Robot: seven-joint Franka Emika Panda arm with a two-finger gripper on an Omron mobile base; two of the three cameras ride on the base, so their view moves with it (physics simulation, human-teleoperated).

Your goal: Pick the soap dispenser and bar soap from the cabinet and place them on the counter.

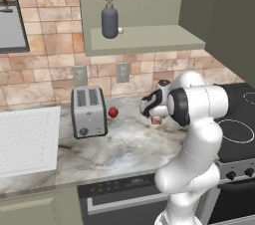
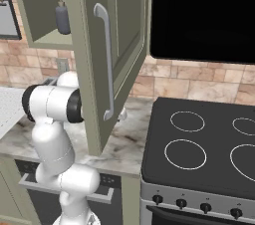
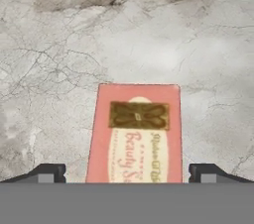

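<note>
two task items, listed left to right. soap dispenser (image 1: 109, 20): upright on the cabinet (image 1: 149, 40) shelf, door open, untouched. toaster (image 1: 88, 111) and a red ball (image 1: 113, 112): on the worktop (image 1: 124, 149), near each other. bar soap (image 3: 135, 136): resting on the worktop below the open finger tips; jaws (image 3: 126, 174) stand apart at its sides, not holding it. risk, as a judgement: rising for the dispenser could clip the open door.
</note>
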